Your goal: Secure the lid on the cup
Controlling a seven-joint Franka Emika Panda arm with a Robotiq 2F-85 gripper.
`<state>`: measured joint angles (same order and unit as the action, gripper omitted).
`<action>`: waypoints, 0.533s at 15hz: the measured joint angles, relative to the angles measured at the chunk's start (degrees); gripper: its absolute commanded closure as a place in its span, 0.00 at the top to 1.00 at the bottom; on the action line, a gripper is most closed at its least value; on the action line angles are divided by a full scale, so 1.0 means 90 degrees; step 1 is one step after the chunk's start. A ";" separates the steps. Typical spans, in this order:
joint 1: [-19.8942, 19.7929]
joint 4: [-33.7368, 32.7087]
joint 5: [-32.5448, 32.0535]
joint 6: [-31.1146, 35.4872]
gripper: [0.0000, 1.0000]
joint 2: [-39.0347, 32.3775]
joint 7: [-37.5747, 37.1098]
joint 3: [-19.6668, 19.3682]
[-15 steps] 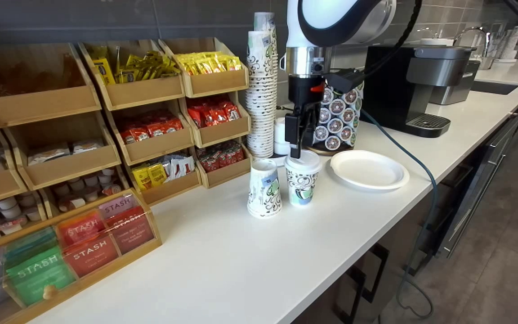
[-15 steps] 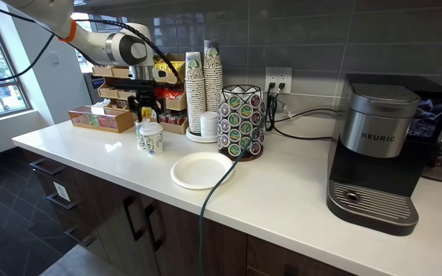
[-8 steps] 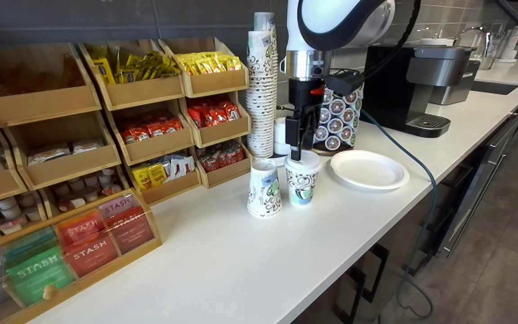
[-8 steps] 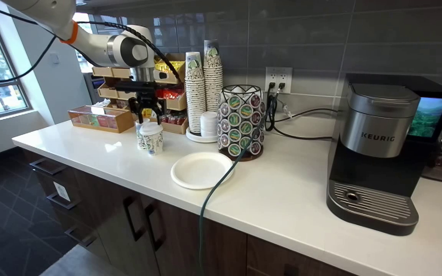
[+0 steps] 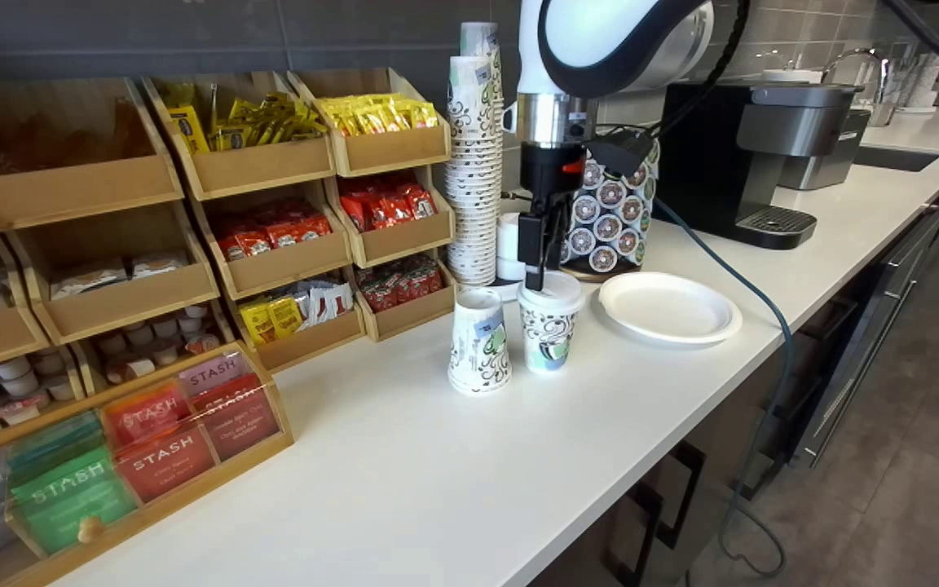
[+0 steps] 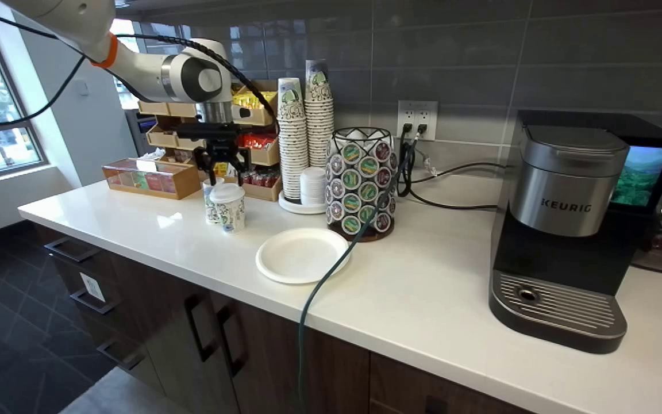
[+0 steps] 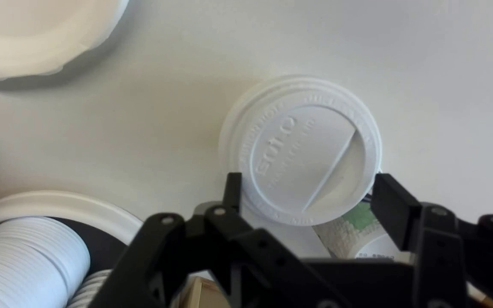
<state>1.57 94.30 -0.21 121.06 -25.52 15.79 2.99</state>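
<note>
- Just towards three o'clock from the middle of the wrist view, the white Solo lid (image 7: 300, 149) sits over the mouth of the upright printed paper cup (image 5: 548, 342), which stands on the table (image 5: 404, 481); whether its rim is snapped down all round cannot be told.
- The tool (image 7: 308, 188) has its fingers (image 7: 232, 190) spread, nothing plainly held: one shows at the lid's eight o'clock, the other at four. I cannot tell whether either touches.
- Likeliest trouble, to my eye: squeezing here, apparently on the six o'clock side of the lid's widest line, could squirt it off towards twelve o'clock instead of seating it.
- Pressing down from the same spots would load mainly the six o'clock half, so the twelve o'clock edge might ride up or the cup might tip.
- Paper walls probably give easily; too hard a push could crumple the cup's mouth, leaving the lid caught on one side only.
- At nine o'clock from the cup in an exterior view, just beside it, stands an upside-down paper cup (image 5: 479, 346); the wrist view puts it near the four o'clock finger, where a sideways drift could topple it.
</note>
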 measured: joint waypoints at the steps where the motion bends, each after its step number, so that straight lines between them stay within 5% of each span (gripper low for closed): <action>1: -0.0003 -0.0010 -0.0012 0.0000 0.75 0.0018 0.0116 0.0000; 6: -0.0035 -0.0271 -0.0346 -0.0676 0.79 0.0060 0.1159 0.0001; 7: -0.0039 -0.0323 -0.0459 -0.0847 0.89 0.0060 0.1415 0.0001; 8: -0.0038 -0.0365 -0.0600 -0.0975 0.85 0.0060 0.1661 0.0003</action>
<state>1.22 91.01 -5.61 112.29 -24.98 30.73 3.02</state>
